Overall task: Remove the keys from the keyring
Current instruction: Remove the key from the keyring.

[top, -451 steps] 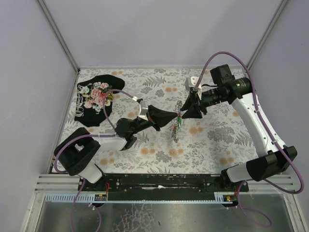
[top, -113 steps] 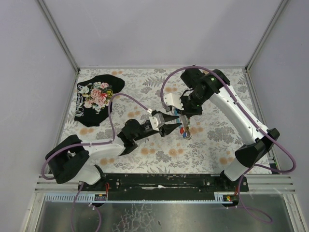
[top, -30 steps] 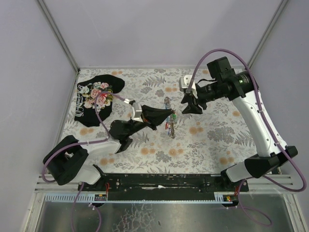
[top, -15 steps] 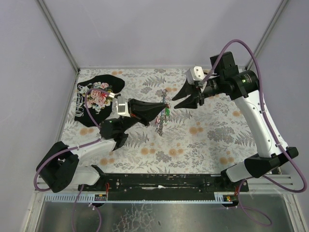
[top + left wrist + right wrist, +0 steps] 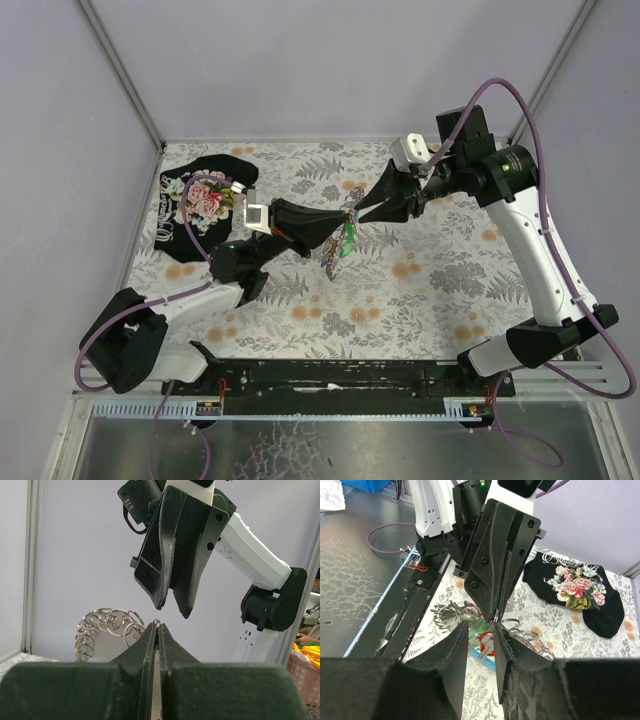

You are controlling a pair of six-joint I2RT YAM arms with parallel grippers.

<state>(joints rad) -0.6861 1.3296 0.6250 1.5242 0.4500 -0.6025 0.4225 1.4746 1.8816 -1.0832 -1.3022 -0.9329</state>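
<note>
Since half a second ago, the right tool [image 5: 366,212] has been brought in to the tip of the left tool [image 5: 334,231]. The keyring [image 5: 109,621] is pinched in the clenched left tool and held up off the surface [image 5: 440,290], so the keys [image 5: 341,240] are left dangling, presumably for picking off. The right tool's jaws are narrowly parted, with nothing caught yet. The surface is covered in a floral print, a black floral cloth [image 5: 200,205] is laid at its far left, and pale walls are seen around.
</note>
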